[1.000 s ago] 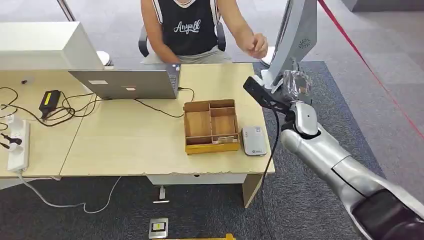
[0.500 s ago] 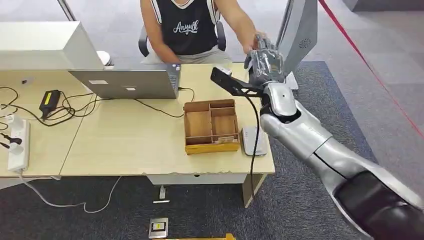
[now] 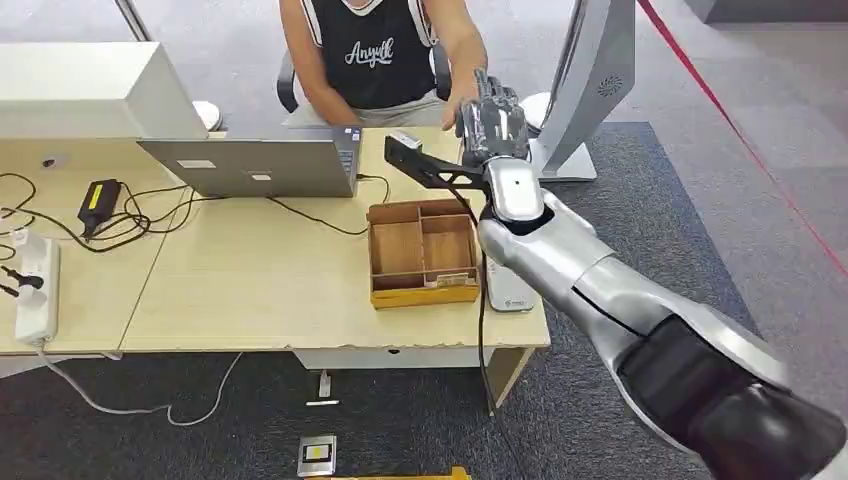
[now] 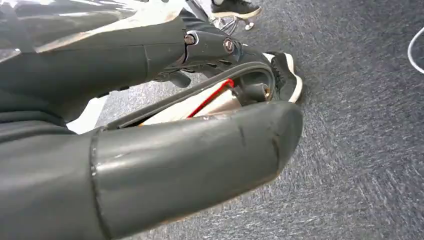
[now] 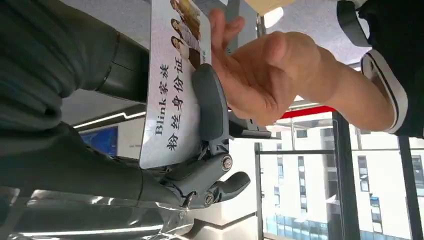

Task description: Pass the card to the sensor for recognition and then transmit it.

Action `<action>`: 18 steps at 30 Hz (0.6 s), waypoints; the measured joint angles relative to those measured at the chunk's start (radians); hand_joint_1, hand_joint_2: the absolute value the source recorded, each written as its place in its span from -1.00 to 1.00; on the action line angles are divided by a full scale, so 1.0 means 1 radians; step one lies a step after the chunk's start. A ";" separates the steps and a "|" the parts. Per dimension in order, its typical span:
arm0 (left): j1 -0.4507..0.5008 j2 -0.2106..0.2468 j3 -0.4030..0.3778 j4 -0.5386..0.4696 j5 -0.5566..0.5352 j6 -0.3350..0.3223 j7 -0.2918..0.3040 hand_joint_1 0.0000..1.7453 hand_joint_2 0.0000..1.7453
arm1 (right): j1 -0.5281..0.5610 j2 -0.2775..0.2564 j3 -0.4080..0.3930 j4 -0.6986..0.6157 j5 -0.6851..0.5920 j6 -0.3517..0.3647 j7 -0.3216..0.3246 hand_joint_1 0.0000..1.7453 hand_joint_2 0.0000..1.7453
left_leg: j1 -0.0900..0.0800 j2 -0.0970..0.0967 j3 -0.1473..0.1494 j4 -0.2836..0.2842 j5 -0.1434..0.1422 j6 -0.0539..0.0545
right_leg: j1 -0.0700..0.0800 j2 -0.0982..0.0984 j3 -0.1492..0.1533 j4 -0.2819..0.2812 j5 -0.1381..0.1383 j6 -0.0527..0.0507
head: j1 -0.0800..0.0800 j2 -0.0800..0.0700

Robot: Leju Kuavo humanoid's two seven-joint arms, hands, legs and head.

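Right hand (image 3: 492,118): raised past the far edge of the surface (image 3: 250,290); since a second ago it has swung leftward from beside the grey stand (image 3: 590,80) to the person's hand (image 5: 270,75).
Card (image 5: 172,80): clamped in the right hand's fingers (image 5: 210,107), the person's fingertips at its edge.
Sensor (image 3: 512,298): on the surface beside the wooden tray (image 3: 420,250), partly hidden by the arm.
Left hand (image 4: 165,150): hanging over grey carpet; open.

sensor (image 3: 512,290) half hidden by right arm | card (image 5: 172,85) top cut off
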 joint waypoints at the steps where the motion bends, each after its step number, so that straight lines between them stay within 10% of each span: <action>1: 0.000 0.000 -0.001 0.000 -0.001 0.000 0.000 -1.00 -1.00 | -0.001 0.003 0.003 0.009 0.000 0.000 0.002 1.00 1.00 | 0.000 0.000 0.000 0.000 0.000 0.000 | 0.000 0.000 0.000 0.000 0.000 0.000 | 0.000 0.000; 18: 0.002 0.003 -0.034 0.000 -0.013 -0.014 0.016 -1.00 -1.00 | -0.001 0.000 0.014 0.091 0.012 -0.005 0.063 1.00 1.00 | 0.000 0.000 0.000 0.000 0.000 0.000 | 0.000 0.000 0.000 0.000 0.000 0.000 | 0.000 0.000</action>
